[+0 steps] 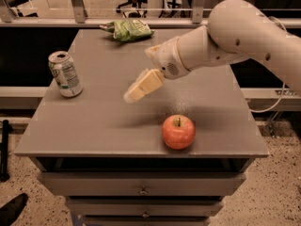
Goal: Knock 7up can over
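Grey-brown table (94, 121): flat top carrying three objects, with drawers (141, 185) below the front edge.
7up can (65, 74): upright on the left side of the top, close to the left edge, silver lid up, green and white label with small print facing the camera.
Gripper (134, 93): cream-coloured, hanging above the middle of the top, angled down and toward the can's side of the table; well apart from the can.
Grip state: fully open.
Arm (235, 32): white and thick, reaching in from the upper right across the right half of the top.
Apple (178, 132): red, stem up, near the front edge and right of centre; nearer the camera than the gripper and apart from it.
Snack bag (128, 30): green and white, crumpled, lying at the far edge of the top, beyond the gripper.
Shadow: dark patch on the top between gripper and apple.
Can and apple: well apart, on opposite sides of the gripper.
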`<control>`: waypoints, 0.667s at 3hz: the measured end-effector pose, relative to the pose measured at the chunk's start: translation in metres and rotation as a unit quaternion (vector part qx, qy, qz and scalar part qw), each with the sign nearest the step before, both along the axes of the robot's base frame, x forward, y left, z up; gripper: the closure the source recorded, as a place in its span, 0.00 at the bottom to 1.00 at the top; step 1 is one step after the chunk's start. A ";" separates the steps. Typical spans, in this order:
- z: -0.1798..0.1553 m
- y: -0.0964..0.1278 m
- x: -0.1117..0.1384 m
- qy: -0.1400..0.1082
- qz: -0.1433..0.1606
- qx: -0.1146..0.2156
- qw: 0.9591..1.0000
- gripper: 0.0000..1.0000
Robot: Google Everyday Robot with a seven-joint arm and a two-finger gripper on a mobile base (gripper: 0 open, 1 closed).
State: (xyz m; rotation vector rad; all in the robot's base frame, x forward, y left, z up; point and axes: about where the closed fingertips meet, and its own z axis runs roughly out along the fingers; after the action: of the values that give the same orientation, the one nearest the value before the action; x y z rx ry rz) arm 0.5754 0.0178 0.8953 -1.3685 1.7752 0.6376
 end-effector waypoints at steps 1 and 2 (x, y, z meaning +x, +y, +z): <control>0.008 0.031 0.033 -0.021 0.010 0.048 0.999 0.00; 0.005 0.070 0.059 -0.025 0.029 0.085 0.996 0.00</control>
State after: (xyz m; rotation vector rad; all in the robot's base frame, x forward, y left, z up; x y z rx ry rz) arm 0.6348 0.0875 0.9001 -1.3116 1.6076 0.7615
